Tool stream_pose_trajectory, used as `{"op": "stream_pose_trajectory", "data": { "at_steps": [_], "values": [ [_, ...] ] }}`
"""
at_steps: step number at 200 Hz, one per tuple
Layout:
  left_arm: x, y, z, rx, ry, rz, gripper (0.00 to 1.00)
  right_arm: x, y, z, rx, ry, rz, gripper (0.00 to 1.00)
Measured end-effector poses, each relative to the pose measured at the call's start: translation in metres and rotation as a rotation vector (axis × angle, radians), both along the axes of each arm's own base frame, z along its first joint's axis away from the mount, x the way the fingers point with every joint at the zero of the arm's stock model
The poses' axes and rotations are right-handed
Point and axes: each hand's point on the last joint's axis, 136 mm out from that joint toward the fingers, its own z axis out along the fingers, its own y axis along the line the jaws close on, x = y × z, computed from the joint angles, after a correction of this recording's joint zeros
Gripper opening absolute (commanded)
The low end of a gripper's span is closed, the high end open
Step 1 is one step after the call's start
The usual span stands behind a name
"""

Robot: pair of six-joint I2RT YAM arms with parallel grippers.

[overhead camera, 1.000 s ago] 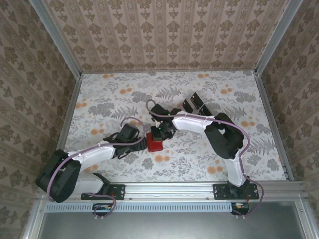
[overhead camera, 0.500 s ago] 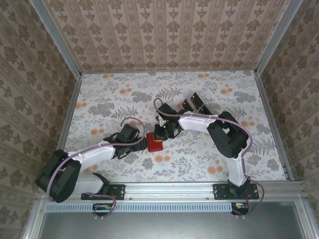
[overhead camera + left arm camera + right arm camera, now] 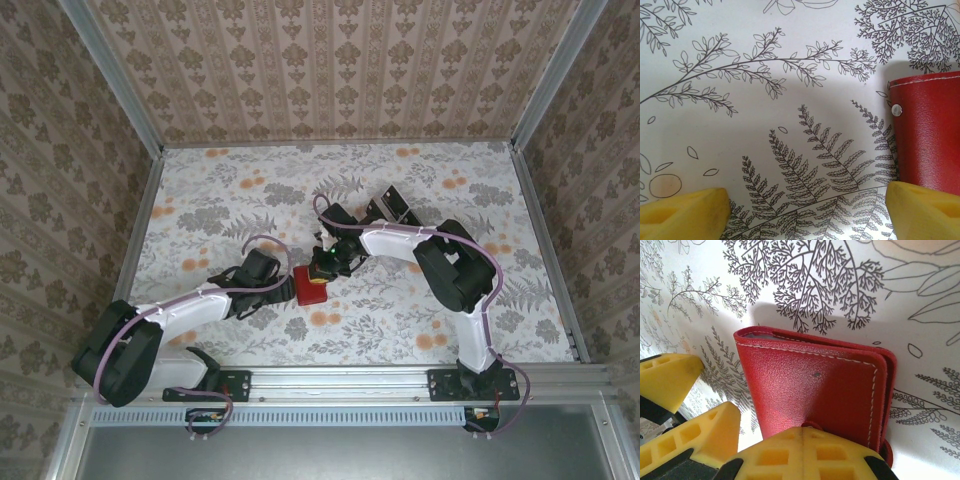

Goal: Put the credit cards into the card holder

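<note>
On the flowered table (image 3: 200,200), the folded red wallet (image 3: 312,287) lies near the centre. Closed like this, no card can enter, and a shove could skid it toward 3 o'clock. The left gripper (image 3: 805,215) gapes wide, empty, at its 9 o'clock edge. The right gripper (image 3: 805,440) is pinched shut, tips on the cover, holding a bit of the wallet. Its contents are hidden. The black cards (image 3: 392,210) lie at 1 o'clock, outside.
</note>
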Motion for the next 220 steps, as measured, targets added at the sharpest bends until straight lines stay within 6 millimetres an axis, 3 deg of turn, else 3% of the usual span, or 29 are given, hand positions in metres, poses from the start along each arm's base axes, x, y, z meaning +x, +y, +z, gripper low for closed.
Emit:
{"op": "stream_pose_trajectory", "data": {
  "at_steps": [17,33,60,97,117,137,142,149,165,184,207,220],
  "values": [
    [0.0,0.0,0.0,0.003,-0.001,-0.001,0.85,0.001,0.001,0.004,0.006,-0.008,0.0,0.0],
    [0.0,-0.001,0.002,0.002,-0.002,-0.001,0.85,0.002,0.002,0.009,0.012,-0.019,0.0,0.08],
    [0.001,-0.002,0.005,-0.004,-0.003,-0.003,0.87,0.014,0.003,0.015,-0.008,-0.061,-0.02,0.27],
    [0.009,0.002,0.015,-0.049,-0.017,0.024,0.9,0.048,0.016,0.044,0.016,-0.185,-0.053,0.53],
    [0.023,0.009,0.035,-0.074,-0.072,0.059,0.94,0.068,0.029,0.072,0.077,-0.256,-0.061,0.68],
    [0.043,0.016,0.071,-0.099,-0.168,0.092,0.98,0.08,0.035,0.101,0.13,-0.324,-0.064,0.81],
    [0.048,0.019,0.081,-0.103,-0.196,0.101,1.0,0.081,0.035,0.109,0.139,-0.337,-0.069,0.97],
    [0.055,0.024,0.095,-0.102,-0.231,0.115,1.0,0.082,0.032,0.119,0.148,-0.358,-0.07,1.0],
    [0.071,0.04,0.128,-0.085,-0.322,0.154,1.0,0.088,0.019,0.152,0.162,-0.439,-0.076,1.0],
    [0.088,0.067,0.162,-0.026,-0.432,0.214,1.0,0.096,-0.012,0.201,0.15,-0.583,-0.119,1.0],
    [0.102,0.101,0.189,0.113,-0.564,0.277,1.0,0.102,-0.077,0.249,0.068,-0.77,-0.222,1.0],
    [0.108,0.115,0.199,0.194,-0.651,0.287,1.0,0.103,-0.118,0.258,-0.014,-0.847,-0.298,1.0]
  ]
}}
